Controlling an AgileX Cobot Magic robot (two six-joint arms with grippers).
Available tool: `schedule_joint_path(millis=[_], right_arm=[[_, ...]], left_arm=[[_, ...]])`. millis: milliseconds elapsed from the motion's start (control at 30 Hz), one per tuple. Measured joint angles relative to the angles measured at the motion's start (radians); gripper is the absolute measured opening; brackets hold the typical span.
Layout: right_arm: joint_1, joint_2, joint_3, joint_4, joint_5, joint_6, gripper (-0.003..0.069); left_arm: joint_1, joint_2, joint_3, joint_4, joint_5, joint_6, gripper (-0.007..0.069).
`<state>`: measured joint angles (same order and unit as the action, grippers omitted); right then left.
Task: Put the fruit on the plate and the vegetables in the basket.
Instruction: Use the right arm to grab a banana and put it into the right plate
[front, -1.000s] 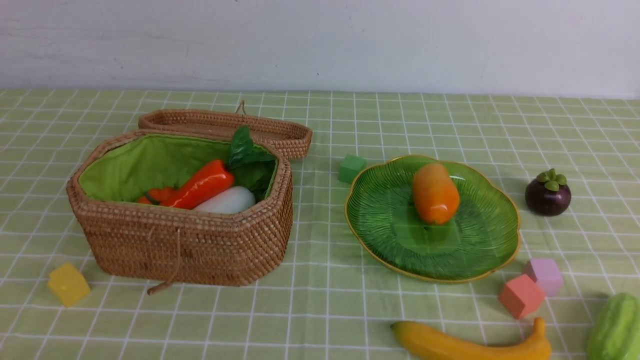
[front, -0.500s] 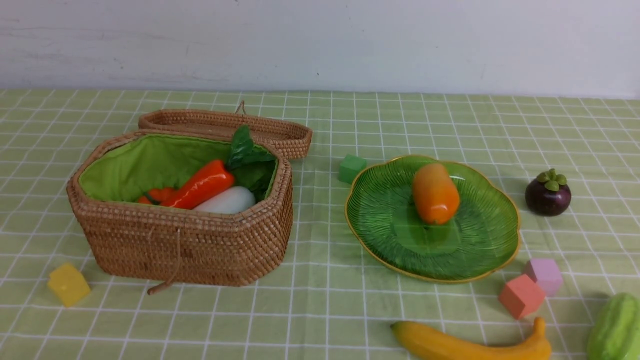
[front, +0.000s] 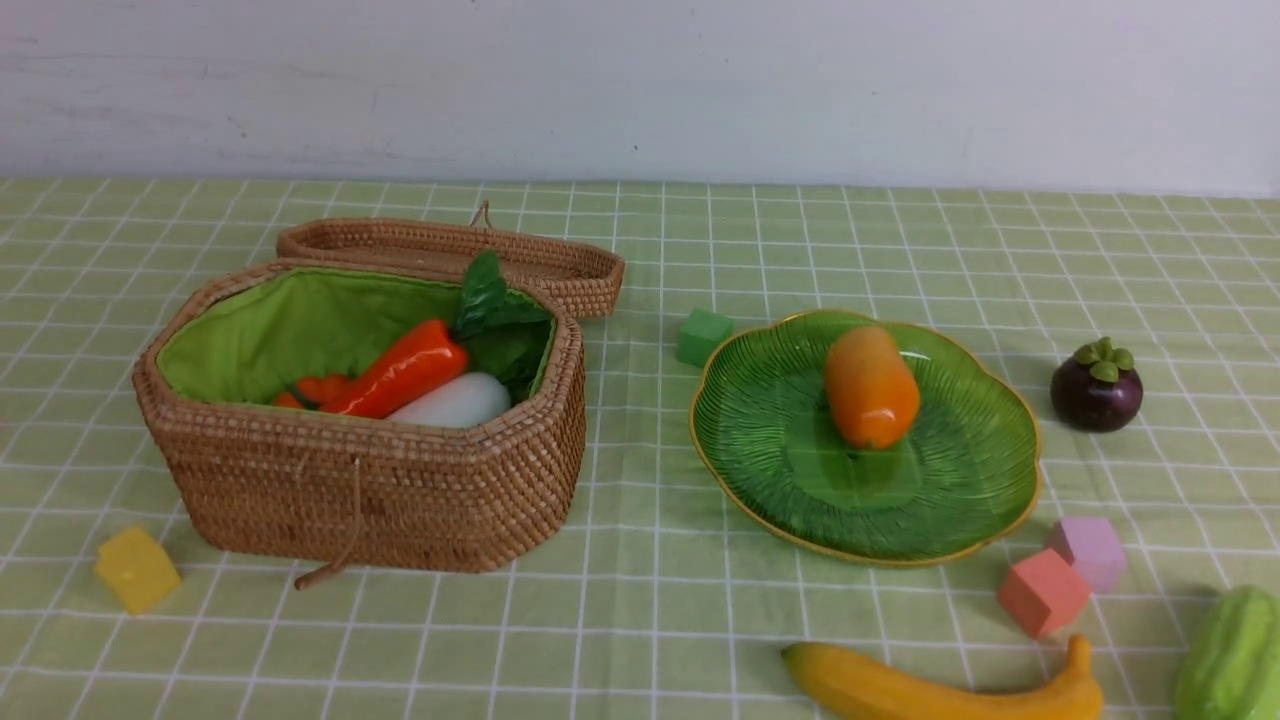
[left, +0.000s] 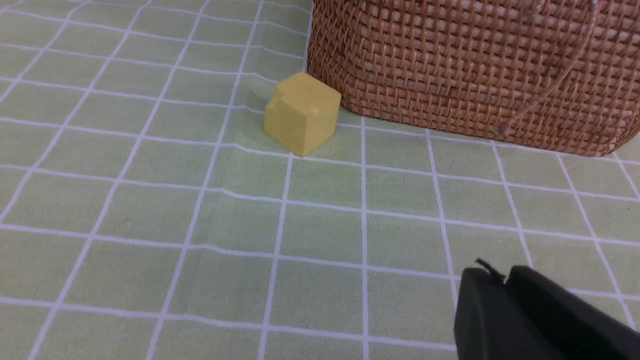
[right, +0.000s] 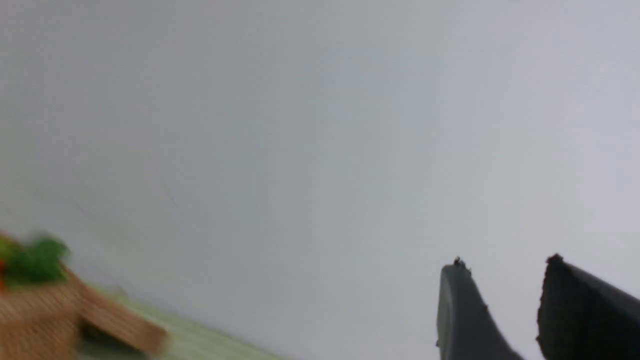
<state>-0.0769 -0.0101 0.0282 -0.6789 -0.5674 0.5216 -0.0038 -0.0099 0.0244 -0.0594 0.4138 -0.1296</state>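
Note:
The wicker basket (front: 370, 480) stands at the left with its lid folded back; a red-orange carrot-like piece (front: 400, 368), a white radish (front: 455, 402) and green leaves lie in it. On the green plate (front: 790, 470) rests the mango (front: 868, 385). The mangosteen (front: 1096, 385) sits right of the plate, the banana (front: 940, 690) at the front edge, the light green gourd (front: 1232, 655) at the front right. No gripper shows in the front view. My left gripper (left: 505, 274) is shut and empty above the cloth near the basket (left: 475, 70). My right gripper (right: 502, 262) is open, empty, facing the wall.
Small cubes lie about: yellow (front: 137, 568) left of the basket, also the yellow cube (left: 301, 112) in the left wrist view, green (front: 703, 335) behind the plate, pink (front: 1042, 590) and lilac (front: 1090, 550) between plate and gourd. A white wall closes the back.

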Motion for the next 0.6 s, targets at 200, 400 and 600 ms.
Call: schedule_joint_path(millis=[200, 400, 600], right_arm=[[0.000, 0.000, -0.214, 0.054, 0.055, 0.306, 0.0241], [0.000, 0.163, -0.616, 0.105, 0.538, 0.406, 0.0241], [0.000, 0.479, -0.767, 0.089, 0.995, 0.330, 0.0241]], left_arm=[[0.000, 0.000, 0.000, 0.000, 0.000, 0.000, 0.0057], [0.000, 0.000, 0.000, 0.000, 0.000, 0.000, 0.0064], [0.000, 0.000, 0.000, 0.000, 0.000, 0.000, 0.0068]])
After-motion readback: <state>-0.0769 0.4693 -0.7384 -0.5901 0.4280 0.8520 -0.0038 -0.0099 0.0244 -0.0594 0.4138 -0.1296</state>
